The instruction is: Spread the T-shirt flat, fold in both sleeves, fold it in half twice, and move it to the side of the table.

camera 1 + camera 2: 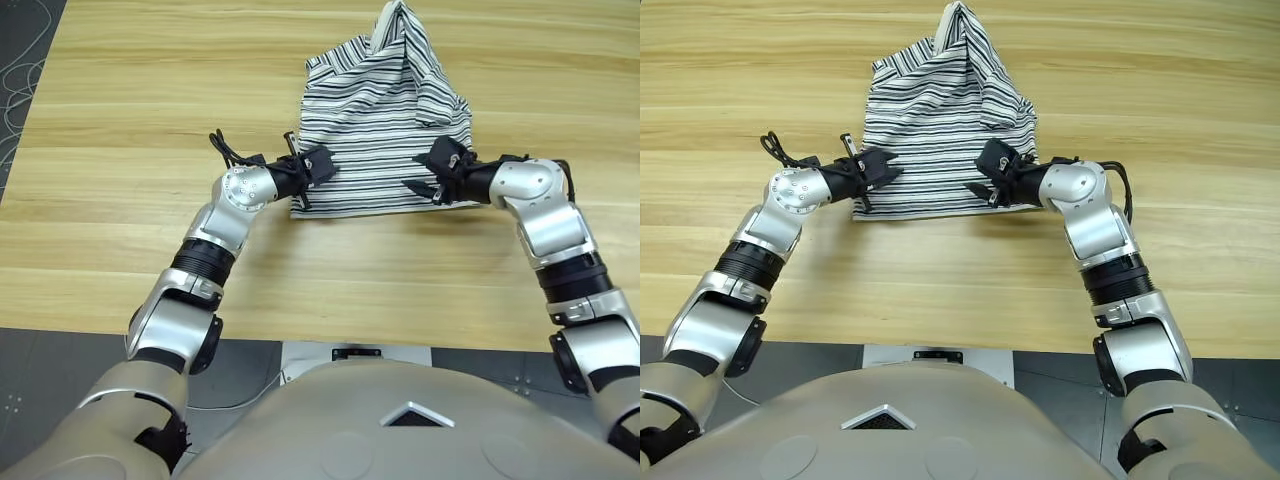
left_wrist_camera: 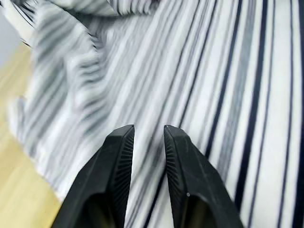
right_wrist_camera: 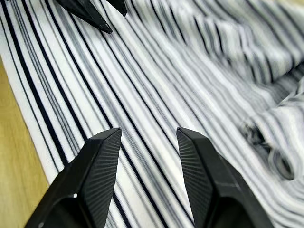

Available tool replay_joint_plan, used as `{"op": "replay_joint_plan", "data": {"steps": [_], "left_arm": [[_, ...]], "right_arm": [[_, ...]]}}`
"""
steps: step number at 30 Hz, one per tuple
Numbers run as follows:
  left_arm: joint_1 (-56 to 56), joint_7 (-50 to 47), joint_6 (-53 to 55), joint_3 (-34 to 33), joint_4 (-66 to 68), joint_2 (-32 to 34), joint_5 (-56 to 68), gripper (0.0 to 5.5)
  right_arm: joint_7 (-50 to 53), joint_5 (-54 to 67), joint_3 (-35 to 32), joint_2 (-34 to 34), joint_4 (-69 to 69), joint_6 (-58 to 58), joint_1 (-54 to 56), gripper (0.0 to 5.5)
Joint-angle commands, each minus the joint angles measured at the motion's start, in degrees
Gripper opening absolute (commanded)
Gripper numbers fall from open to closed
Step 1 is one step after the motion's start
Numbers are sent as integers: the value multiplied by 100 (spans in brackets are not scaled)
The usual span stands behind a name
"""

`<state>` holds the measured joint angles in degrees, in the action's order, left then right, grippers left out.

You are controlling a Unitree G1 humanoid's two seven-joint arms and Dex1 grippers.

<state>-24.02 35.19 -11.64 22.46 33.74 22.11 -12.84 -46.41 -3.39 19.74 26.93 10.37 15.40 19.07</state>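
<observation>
The wooden worktop (image 1: 150, 100) runs bare along its near edge; a little farther in, the two pincers face each other over the near hem of the T-shirt (image 1: 370, 130); the left pincer (image 2: 148, 132) sits above the hem's left corner, its two ribbed fingers (image 2: 118, 156) standing a narrow gap apart with nothing between them, the striped cloth lying just below the tips; the right pincer (image 3: 148, 134) sits over the hem's right part, its fingers (image 3: 102, 161) spread wider, also gripping nothing, with flat stripes under it; in the right wrist view the left pincer's tips show farther off across the cloth. The T-shirt lies on the worktop about midway across, slightly toward the right; its near part is smooth and flat; beyond the pincers it bunches into folds, and its far end rises in a crumpled peak.
</observation>
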Motion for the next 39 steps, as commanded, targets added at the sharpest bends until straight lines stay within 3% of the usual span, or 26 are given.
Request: {"op": "replay_joint_plan", "data": {"steps": [1,7,10,15,20,23,28,39], "left_arm": [[65,46,102,187,224,238,-449,118],[-12,158,124,239,289,313,-540,118],[148,417,140,391,76,493,-659,118],[787,1885,-541,1074,-1642,2045,-1198,118],[914,2705,-411,1004,-2624,2481,-695,118],[1131,2861,-149,958,-2933,2532,-594,118],[1719,3298,507,703,-4139,3024,-205,118],[2221,3424,1445,467,-5155,3172,104,118]], "right_arm": [[-102,-360,223,251,327,37,-32,215],[-325,-648,426,304,1546,37,502,215],[-975,-707,732,613,1297,419,375,215],[-2942,873,963,1727,-1498,2922,-409,215],[-4024,3313,495,2653,-3792,5128,-748,215],[-3910,3821,351,2825,-4066,5588,-690,215],[-3258,3612,513,2745,-3767,5391,-522,215],[-1909,3244,270,1424,-2390,4667,556,215]]}}
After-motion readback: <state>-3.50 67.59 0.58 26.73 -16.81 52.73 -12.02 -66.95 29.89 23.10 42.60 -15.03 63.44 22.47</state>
